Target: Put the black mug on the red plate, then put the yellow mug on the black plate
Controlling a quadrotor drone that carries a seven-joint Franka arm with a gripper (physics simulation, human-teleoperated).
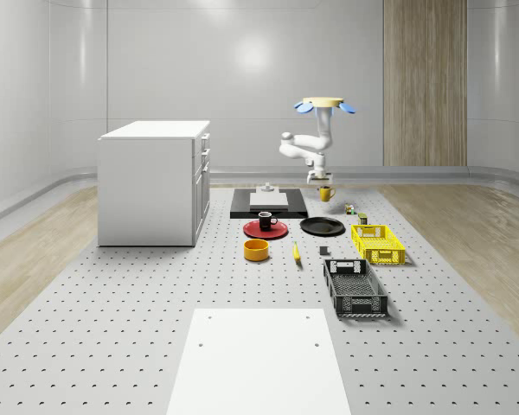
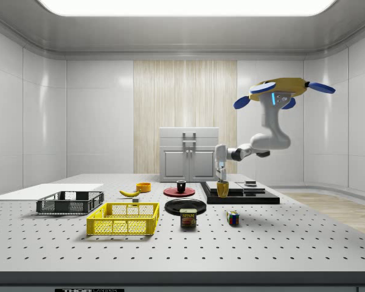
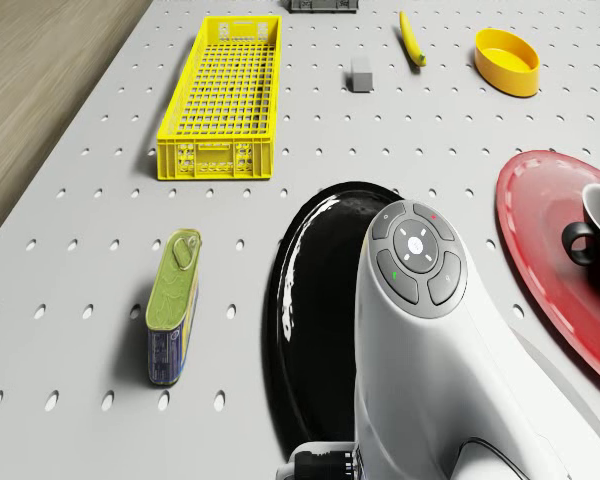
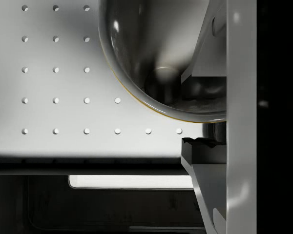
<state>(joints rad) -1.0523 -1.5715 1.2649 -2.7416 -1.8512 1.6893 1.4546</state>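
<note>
A drone point(image 2: 284, 91) hovers above the worktop point(image 1: 112, 346) beyond the black plate point(image 1: 322, 226). Its jaws point(image 2: 221, 180) are closed on the rim of the yellow mug point(image 2: 222, 188), held just above the worktop. The black mug point(image 1: 265, 220) sits on the red plate point(image 1: 253, 230).

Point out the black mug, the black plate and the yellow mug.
black mug point(image 1: 265, 220), whole-scene view, on its side wall.
black plate point(image 3: 315, 270), drone view, on its glossy bare surface.
yellow mug point(image 1: 326, 194), whole-scene view, on its body.

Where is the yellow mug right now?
The yellow mug is in the pincer, held above the table just behind the black plate, right of the black tray in the whole-scene view.
</note>
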